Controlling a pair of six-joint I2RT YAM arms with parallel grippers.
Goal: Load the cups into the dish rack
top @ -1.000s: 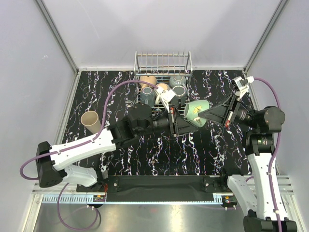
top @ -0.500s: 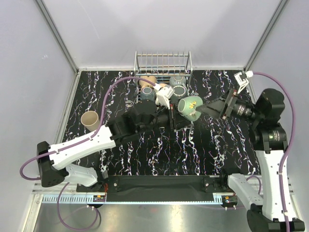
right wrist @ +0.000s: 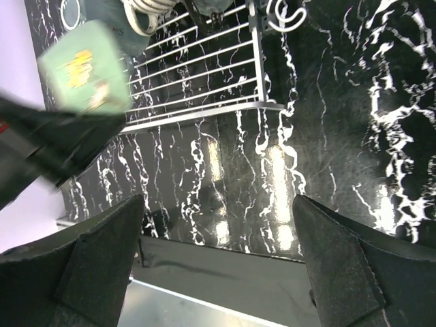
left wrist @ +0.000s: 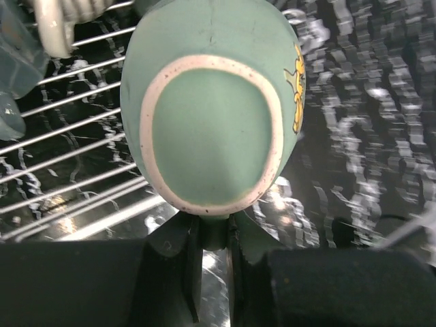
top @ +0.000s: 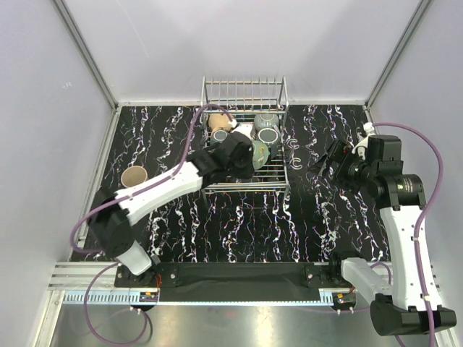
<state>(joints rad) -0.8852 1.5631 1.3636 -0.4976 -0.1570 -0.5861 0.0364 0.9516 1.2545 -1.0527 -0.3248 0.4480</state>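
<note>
Several cups [top: 269, 135] already seated in silver wire dish rack [top: 244, 90]; mint-green ceramic cup [left wrist: 211, 122] held by handle in left fingers [left wrist: 172, 244] over rack; right fingers [right wrist: 340, 266] spread wide, empty; tan cup [top: 134, 176] not yet loaded, on black marbled worktop [top: 239, 224].

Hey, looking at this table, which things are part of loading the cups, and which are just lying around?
Job:
dish rack
green cup, held in the left claw
loose tan cup
racked cups

Lying about:
purple cables
black strip at the near edge
</note>
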